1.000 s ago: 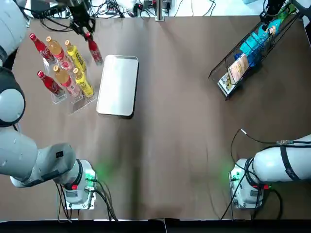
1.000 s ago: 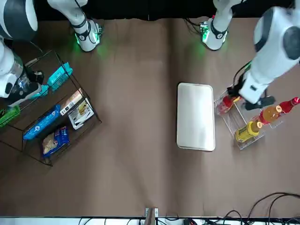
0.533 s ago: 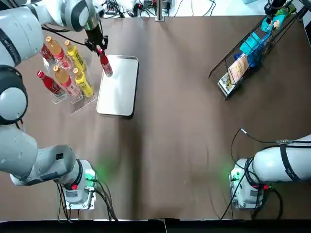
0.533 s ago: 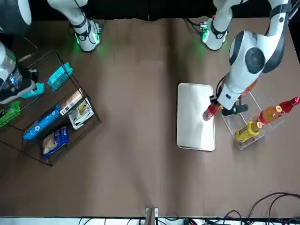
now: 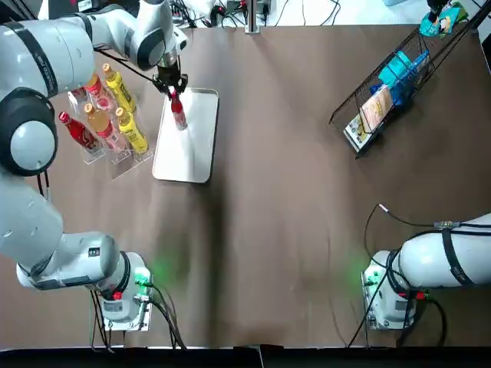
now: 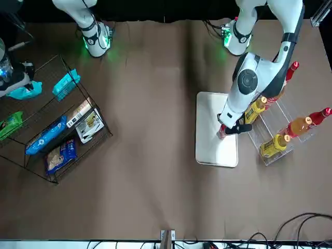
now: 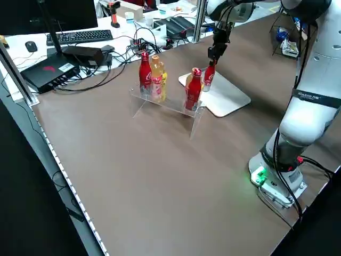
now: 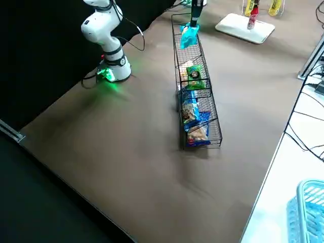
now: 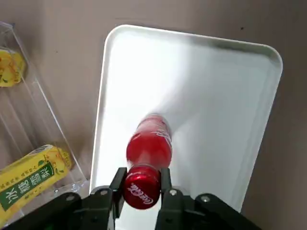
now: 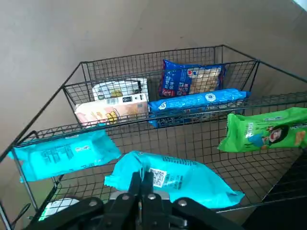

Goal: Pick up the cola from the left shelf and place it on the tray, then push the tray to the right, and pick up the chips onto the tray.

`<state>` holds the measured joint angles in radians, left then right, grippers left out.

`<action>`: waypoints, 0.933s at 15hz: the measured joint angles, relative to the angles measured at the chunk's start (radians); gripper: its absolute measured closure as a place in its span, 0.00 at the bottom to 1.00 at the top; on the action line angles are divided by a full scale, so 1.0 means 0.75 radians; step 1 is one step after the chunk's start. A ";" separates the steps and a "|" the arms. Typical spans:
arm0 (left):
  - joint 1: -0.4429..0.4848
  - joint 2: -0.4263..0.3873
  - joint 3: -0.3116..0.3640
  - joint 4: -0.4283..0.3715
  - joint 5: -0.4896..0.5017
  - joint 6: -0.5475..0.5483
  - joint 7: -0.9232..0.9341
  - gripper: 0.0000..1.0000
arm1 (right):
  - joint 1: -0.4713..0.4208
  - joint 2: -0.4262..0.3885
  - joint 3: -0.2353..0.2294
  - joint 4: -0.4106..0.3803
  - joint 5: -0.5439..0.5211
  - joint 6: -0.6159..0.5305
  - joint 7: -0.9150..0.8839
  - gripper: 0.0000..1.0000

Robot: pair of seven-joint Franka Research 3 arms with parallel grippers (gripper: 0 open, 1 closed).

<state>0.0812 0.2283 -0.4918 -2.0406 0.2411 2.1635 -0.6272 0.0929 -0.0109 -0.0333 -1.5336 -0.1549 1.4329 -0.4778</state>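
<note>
The left gripper (image 9: pixel 142 182) pinches the red plastic cola bottle (image 9: pixel 149 141) by its top, upright over the flat white tray (image 9: pixel 216 86) near its far edge. It is best to lower it slowly and let go once it stands flat. The right gripper (image 10: pixel 145 184) pinches a blue-green chips bag (image 10: pixel 184 179) above the black wire basket (image 10: pixel 144 53).

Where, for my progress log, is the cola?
Top view: the cola is over the tray's far end, gripped by the left pincer, just right of the bottle shelf.

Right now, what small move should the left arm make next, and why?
Probably lower straight down, then release: the left gripper is shut on the cola over the tray, contact unclear. The right gripper holds a teal packet at the basket.
</note>
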 joint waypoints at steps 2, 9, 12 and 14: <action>-0.002 0.002 0.000 0.002 0.002 0.000 0.000 0.68 | 0.002 0.000 0.001 0.005 0.000 -0.002 0.000 0.96; -0.003 0.005 -0.024 0.002 -0.006 0.000 -0.005 0.67 | 0.009 0.000 0.003 0.008 0.000 -0.003 0.001 0.96; -0.002 0.006 -0.026 0.008 -0.008 0.001 -0.006 0.54 | 0.011 0.000 0.004 0.027 0.001 -0.003 0.050 0.96; 0.000 0.006 -0.026 0.014 -0.008 0.001 -0.006 0.37 | 0.021 0.000 0.006 0.040 0.002 -0.003 0.105 0.96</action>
<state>0.0812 0.2329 -0.5114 -2.0300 0.2350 2.1640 -0.6316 0.1087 -0.0108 -0.0286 -1.5037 -0.1534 1.4309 -0.3992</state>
